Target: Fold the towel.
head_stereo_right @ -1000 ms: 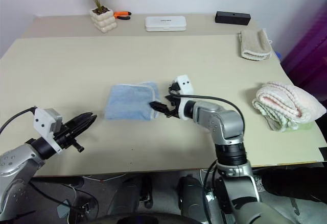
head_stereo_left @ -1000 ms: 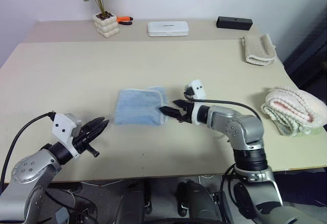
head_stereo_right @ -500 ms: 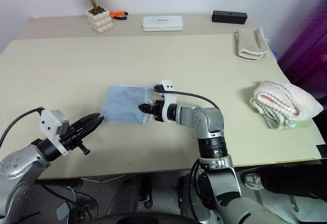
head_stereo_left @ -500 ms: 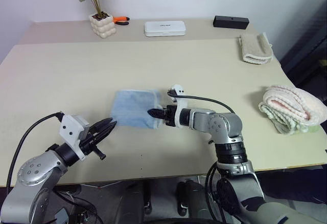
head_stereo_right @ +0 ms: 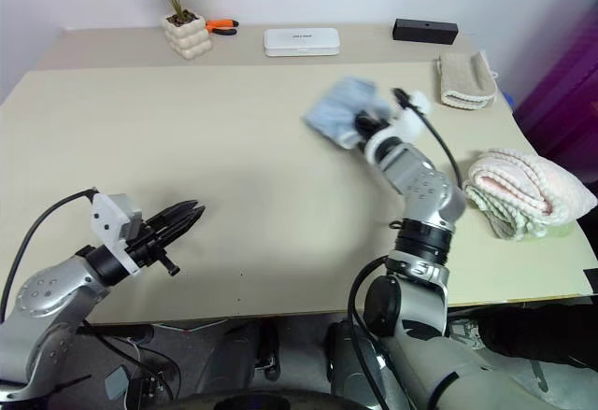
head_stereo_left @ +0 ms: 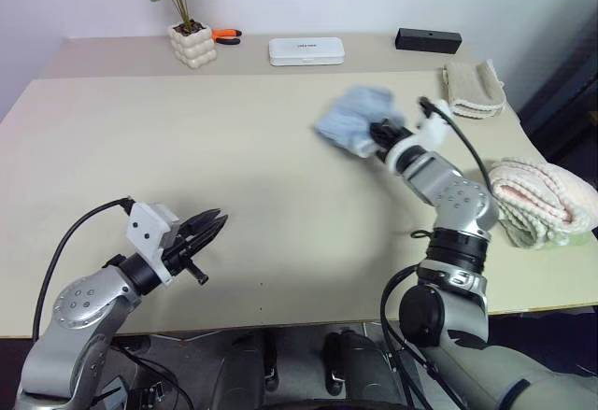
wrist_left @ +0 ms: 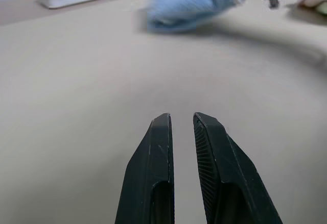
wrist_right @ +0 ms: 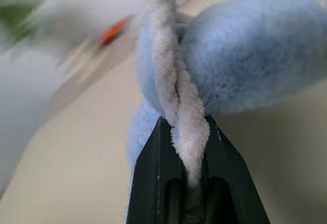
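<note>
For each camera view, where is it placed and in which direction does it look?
Left and right eye views: on the head, looking forward and down over the table; both arms show.
Left wrist view: along the nearly shut left end effector, across the table to the towel.
Right wrist view: along the right end effector, clamped on the towel's paler edge.
All views share the towel.

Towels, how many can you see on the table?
3. The light blue towel is lifted, pinched in the right gripper. The beige folded towel lies at the far right. The fluffy pink-and-cream towel sits at the table's right edge.
</note>
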Robot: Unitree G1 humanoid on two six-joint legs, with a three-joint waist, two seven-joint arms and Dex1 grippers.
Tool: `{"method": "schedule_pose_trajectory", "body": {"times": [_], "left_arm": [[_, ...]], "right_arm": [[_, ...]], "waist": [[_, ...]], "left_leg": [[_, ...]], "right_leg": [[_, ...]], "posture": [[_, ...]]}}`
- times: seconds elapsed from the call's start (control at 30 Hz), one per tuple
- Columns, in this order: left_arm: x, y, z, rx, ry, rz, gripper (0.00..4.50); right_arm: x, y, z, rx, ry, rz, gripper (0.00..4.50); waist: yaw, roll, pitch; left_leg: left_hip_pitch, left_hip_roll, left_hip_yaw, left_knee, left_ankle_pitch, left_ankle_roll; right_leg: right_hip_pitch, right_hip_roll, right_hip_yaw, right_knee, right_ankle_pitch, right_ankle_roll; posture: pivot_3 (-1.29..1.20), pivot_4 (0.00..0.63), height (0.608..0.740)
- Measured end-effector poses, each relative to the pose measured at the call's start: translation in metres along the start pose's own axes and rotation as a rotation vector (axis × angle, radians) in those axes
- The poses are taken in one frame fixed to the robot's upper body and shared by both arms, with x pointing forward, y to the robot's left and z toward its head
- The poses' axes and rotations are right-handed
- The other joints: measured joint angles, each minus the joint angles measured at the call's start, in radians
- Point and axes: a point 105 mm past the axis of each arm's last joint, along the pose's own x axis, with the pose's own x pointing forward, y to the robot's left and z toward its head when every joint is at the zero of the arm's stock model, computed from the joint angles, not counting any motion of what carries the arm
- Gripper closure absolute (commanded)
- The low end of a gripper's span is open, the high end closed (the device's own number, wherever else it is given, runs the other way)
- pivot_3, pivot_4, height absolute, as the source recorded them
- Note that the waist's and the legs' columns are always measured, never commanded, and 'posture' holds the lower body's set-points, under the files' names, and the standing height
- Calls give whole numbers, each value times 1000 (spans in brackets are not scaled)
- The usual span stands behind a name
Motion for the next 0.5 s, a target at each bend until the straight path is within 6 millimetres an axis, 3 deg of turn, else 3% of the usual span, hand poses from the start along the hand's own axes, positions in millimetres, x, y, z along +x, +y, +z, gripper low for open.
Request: {"method": "schedule_pose_trajectory", "body": {"times": [0.27,0.4,0.5], "left_arm": [[16,-6,1,-7,-22,-42,3834],[20,-8,0,-13,-23,-53,3834],[24,-12,-4,-31,-17,-68,3834]], "right_arm": [[-21,-68,30,281,-215,-290,4451],[-31,-74,43,367,-311,-304,4451],[-35,-77,39,366,-294,-316,4451]], "waist": [[-3,3,0],[-1,5,1],[-1,5,1]], "left_leg": [[1,0,0,0,0,0],[1,0,0,0,0,0],[1,0,0,0,0,0]], "right_leg": [[0,1,0,1,0,0],[0,1,1,1,0,0],[0,1,1,1,0,0]], "posture": [[0,150,740],[0,150,740],[0,150,740]]}}
